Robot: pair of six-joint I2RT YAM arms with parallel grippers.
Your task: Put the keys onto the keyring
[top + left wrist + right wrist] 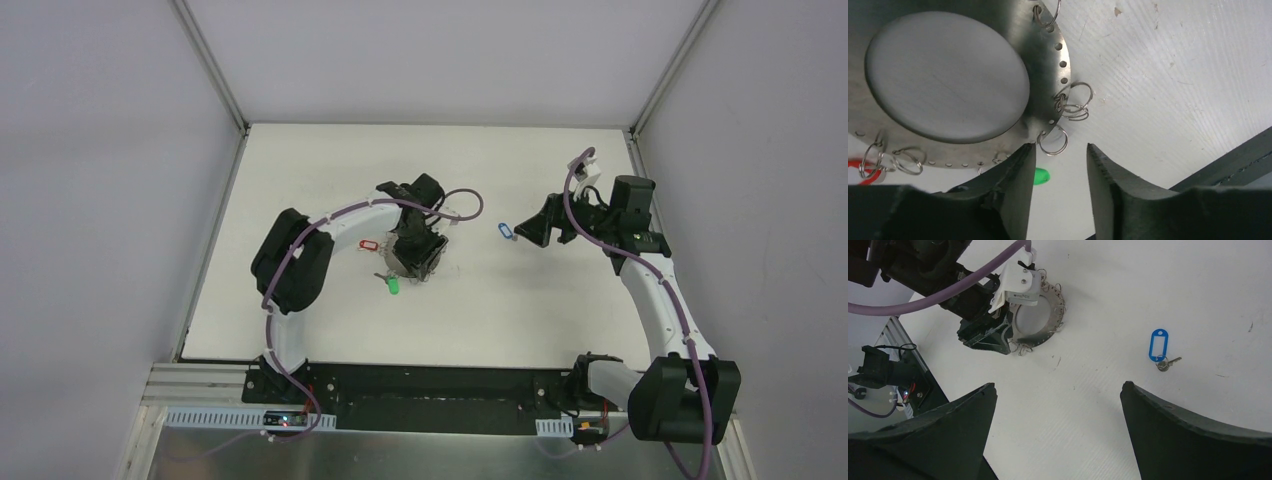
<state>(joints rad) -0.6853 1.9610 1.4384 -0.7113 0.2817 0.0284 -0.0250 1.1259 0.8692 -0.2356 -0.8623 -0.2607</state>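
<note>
The keyring (1044,47) is a grey metal disc with a large centre hole and small wire loops on its rim. It fills the upper left of the left wrist view. My left gripper (1060,150) is open at the disc's rim, with one small loop (1053,142) between its fingertips and the left fingertip (1020,165) against the rim. A green-tagged key (1041,176) and a red-tagged key (868,169) lie beside the disc. A blue-tagged key (1159,346) lies alone on the table. My right gripper (1058,386) is wide open and empty above bare table, near the blue tag (505,231). No black-tagged key shows.
The white table (520,300) is walled at the back and on both sides. The black base rail (430,385) runs along its near edge. In the right wrist view the left arm and its purple cable (948,285) stand over the keyring (1043,322).
</note>
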